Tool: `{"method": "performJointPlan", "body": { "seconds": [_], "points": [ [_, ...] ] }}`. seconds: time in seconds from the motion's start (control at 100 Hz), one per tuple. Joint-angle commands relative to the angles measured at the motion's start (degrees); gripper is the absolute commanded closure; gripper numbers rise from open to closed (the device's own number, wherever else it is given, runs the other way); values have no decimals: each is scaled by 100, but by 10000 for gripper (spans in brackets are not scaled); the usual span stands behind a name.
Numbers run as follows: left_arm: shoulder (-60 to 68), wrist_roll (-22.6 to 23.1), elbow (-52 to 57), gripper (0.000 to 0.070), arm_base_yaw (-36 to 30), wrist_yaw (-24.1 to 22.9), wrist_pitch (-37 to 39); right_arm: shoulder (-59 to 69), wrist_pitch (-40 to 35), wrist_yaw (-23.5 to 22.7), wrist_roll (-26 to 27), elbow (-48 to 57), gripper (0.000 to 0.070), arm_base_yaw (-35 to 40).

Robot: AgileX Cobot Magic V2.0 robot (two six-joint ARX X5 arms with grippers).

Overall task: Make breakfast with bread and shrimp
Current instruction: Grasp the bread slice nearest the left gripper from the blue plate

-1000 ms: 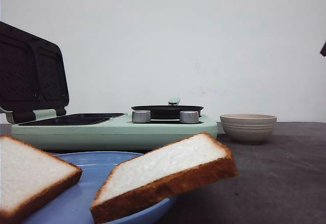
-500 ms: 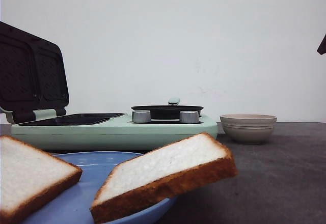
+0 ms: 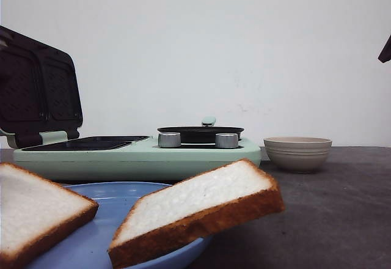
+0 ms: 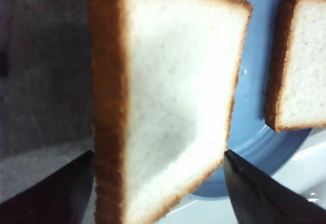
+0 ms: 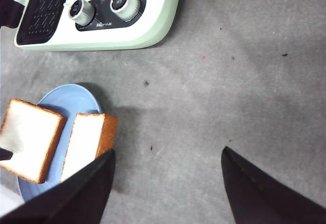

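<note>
Two thick square white bread slices (image 3: 195, 211) tilted on the round blue plate (image 3: 116, 198), one overhanging its rim toward bare grey tabletop (image 5: 229, 96), both grippers' jaws spread apart.

mint-green cooker (image 3: 137, 156), blue plate (image 3: 116, 198), beige bowl (image 3: 297, 153), grey table (image 3: 330, 220)

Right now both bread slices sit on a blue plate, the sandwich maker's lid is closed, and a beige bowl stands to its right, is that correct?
Not quite: the sandwich maker has its lid open, standing upright at the left, as the front view shows. Both bread slices do sit on the blue plate, and the beige bowl stands to the maker's right.
</note>
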Motion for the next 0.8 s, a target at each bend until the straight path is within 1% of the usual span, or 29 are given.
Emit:
{"method": "performJointPlan", "body": {
  "seconds": [0.0, 0.04, 0.11, 0.12, 0.47, 0.79],
  "points": [
    [109, 81, 11, 400, -39, 26, 61, 33, 46, -20, -68, 87, 288, 24],
    [125, 83, 11, 497, -39, 24, 72, 33, 46, -20, -68, 87, 288, 24],
    [127, 101, 11, 695, -39, 24, 111, 33, 46, -20, -68, 87, 288, 24],
    [127, 98, 11, 700, -39, 24, 122, 33, 46, -20, -68, 87, 288, 24],
    [28, 127, 13, 697, -39, 22, 181, 33, 48, -15, -68, 87, 288, 24],
    [-970, 72, 13, 697, -33, -87, 358, 33, 48, -11, -70, 87, 288, 24]
  ]
}}
